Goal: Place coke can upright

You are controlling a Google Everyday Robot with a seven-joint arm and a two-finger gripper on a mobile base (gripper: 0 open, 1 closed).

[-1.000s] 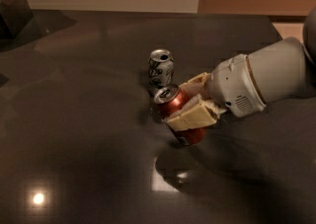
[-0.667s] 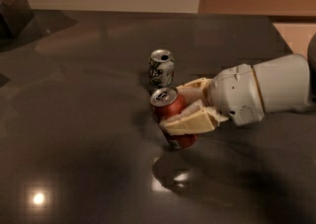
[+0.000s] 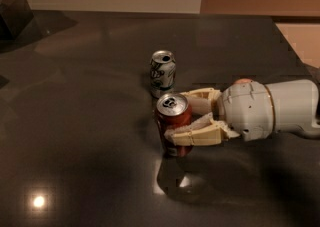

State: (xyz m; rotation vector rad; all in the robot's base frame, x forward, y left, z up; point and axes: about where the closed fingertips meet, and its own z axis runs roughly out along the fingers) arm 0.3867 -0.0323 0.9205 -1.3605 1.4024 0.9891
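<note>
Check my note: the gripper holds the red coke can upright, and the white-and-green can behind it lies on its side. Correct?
Not quite. The camera view shows the white-and-green can standing upright, silver top up, not on its side. The rest holds: the gripper holds the coke can upright, that other can behind it.

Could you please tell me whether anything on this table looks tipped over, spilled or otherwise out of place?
Nothing stands out. The coke can is upright on the dark table, with the end effector closed around its sides. The white-and-green can just behind it is upright too, and no liquid shows.
</note>
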